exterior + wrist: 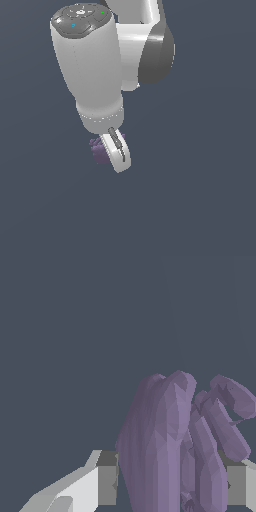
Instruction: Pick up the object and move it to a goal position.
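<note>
1. Flat slate-grey ground (210,210) fills both views, with no edge, corner or marking to place anything by, and no goal marker shows.
2. From above, the white arm (95,65) points down, and its gripper (111,152) is at the purple lump (100,150), which peeks out beside the one finger (120,155) in sight, on the exterior view's left of it.
3. In the wrist view the lump (170,451) sits between two grey pads (106,478), one on each side. The near pad appears to touch its flank; the far pad is partly hidden behind the lobes, so the jaws look pressed onto the lump, though firm contact on that side cannot be confirmed.
4. This straddling hold suits the shape: the lump is bumpy and rounded, so squeezing across its middle probably keeps it from rolling out.
5. Whether the lump rests on the ground or hangs clear cannot be told.
6. No box, bowl or other container appears.
</note>
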Controlling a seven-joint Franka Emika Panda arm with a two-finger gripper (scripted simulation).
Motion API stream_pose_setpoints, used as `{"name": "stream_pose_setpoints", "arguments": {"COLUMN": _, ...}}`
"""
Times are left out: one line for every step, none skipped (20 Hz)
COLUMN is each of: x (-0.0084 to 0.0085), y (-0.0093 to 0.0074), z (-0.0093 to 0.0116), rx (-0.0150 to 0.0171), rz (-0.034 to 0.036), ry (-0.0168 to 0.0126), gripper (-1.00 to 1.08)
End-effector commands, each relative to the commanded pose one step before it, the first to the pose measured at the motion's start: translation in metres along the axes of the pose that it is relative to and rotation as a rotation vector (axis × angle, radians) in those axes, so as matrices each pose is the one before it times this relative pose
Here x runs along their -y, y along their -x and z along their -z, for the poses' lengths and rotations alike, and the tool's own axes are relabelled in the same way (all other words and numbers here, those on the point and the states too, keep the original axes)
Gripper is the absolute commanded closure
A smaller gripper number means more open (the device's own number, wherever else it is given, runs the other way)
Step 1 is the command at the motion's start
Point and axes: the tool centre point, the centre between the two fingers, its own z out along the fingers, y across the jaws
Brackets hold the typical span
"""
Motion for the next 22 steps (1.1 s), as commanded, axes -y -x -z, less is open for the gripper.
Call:
{"name": "stream_pose_setpoints", "arguments": {"x": 0.00692, "y": -0.00316, "z": 0.00750, "rx": 0.00027, "rz": 0.00000, "ry": 0.00003, "gripper": 1.08}}
{"name": "stream_pose_setpoints", "arguments": {"x": 0.00256, "y": -0.00114, "z": 0.00268, "rx": 0.00000, "rz": 0.00000, "ry": 0.00000, "gripper": 1.08}}
{"name": "stream_pose_setpoints", "arguments": {"x": 0.00246, "y": -0.00109, "z": 0.00255, "rx": 0.00000, "rz": 0.00000, "ry": 0.00000, "gripper": 1.08}}
{"name": "stream_pose_setpoints", "arguments": {"x": 0.00227, "y": -0.00101, "z": 0.00234, "rx": 0.00000, "rz": 0.00000, "ry": 0.00000, "gripper": 1.08}}
{"name": "stream_pose_setpoints", "arguments": {"x": 0.00208, "y": -0.00092, "z": 0.00213, "rx": 0.00000, "rz": 0.00000, "ry": 0.00000, "gripper": 1.08}}
{"name": "stream_pose_setpoints", "arguments": {"x": 0.00190, "y": -0.00084, "z": 0.00194, "rx": 0.00000, "rz": 0.00000, "ry": 0.00000, "gripper": 1.08}}
{"name": "stream_pose_setpoints", "arguments": {"x": 0.00173, "y": -0.00077, "z": 0.00175, "rx": 0.00000, "rz": 0.00000, "ry": 0.00000, "gripper": 1.08}}
{"name": "stream_pose_setpoints", "arguments": {"x": 0.00157, "y": -0.00070, "z": 0.00158, "rx": 0.00000, "rz": 0.00000, "ry": 0.00000, "gripper": 1.08}}
{"name": "stream_pose_setpoints", "arguments": {"x": 0.00142, "y": -0.00063, "z": 0.00142, "rx": 0.00000, "rz": 0.00000, "ry": 0.00000, "gripper": 1.08}}
{"name": "stream_pose_setpoints", "arguments": {"x": 0.00128, "y": -0.00057, "z": 0.00127, "rx": 0.00000, "rz": 0.00000, "ry": 0.00000, "gripper": 1.08}}
{"name": "stream_pose_setpoints", "arguments": {"x": 0.00115, "y": -0.00051, "z": 0.00113, "rx": 0.00000, "rz": 0.00000, "ry": 0.00000, "gripper": 1.08}}
{"name": "stream_pose_setpoints", "arguments": {"x": 0.00103, "y": -0.00046, "z": 0.00100, "rx": 0.00000, "rz": 0.00000, "ry": 0.00000, "gripper": 1.08}}
{"name": "stream_pose_setpoints", "arguments": {"x": 0.00091, "y": -0.00040, "z": 0.00088, "rx": 0.00000, "rz": 0.00000, "ry": 0.00000, "gripper": 1.08}}
{"name": "stream_pose_setpoints", "arguments": {"x": 0.00058, "y": -0.00083, "z": 0.00063, "rx": 0.00047, "rz": -0.00050, "ry": -0.00007, "gripper": 1.08}}
{"name": "stream_pose_setpoints", "arguments": {"x": 0.00069, "y": -0.00031, "z": 0.00065, "rx": 0.00000, "rz": 0.00000, "ry": 0.00000, "gripper": 1.08}}
{"name": "stream_pose_setpoints", "arguments": {"x": 0.00059, "y": -0.00026, "z": 0.00055, "rx": 0.00000, "rz": 0.00000, "ry": 0.00000, "gripper": 1.08}}
{"name": "stream_pose_setpoints", "arguments": {"x": 0.00049, "y": -0.00022, "z": 0.00046, "rx": 0.00000, "rz": 0.00000, "ry": 0.00000, "gripper": 1.08}}
{"name": "stream_pose_setpoints", "arguments": {"x": 0.00040, "y": -0.00018, "z": 0.00037, "rx": 0.00000, "rz": 0.00000, "ry": 0.00000, "gripper": 1.08}}
{"name": "stream_pose_setpoints", "arguments": {"x": 0.00031, "y": -0.00014, "z": 0.00028, "rx": 0.00000, "rz": 0.00000, "ry": 0.00000, "gripper": 1.08}}
{"name": "stream_pose_setpoints", "arguments": {"x": 0.00022, "y": -0.00010, "z": 0.00020, "rx": 0.00000, "rz": 0.00000, "ry": 0.00000, "gripper": 1.08}}
{"name": "stream_pose_setpoints", "arguments": {"x": 0.00013, "y": -0.00006, "z": 0.00012, "rx": 0.00000, "rz": 0.00000, "ry": 0.00000, "gripper": 1.08}}
{"name": "stream_pose_setpoints", "arguments": {"x": 0.00004, "y": -0.00002, "z": 0.00004, "rx": 0.00000, "rz": 0.00000, "ry": 0.00000, "gripper": 1.08}}
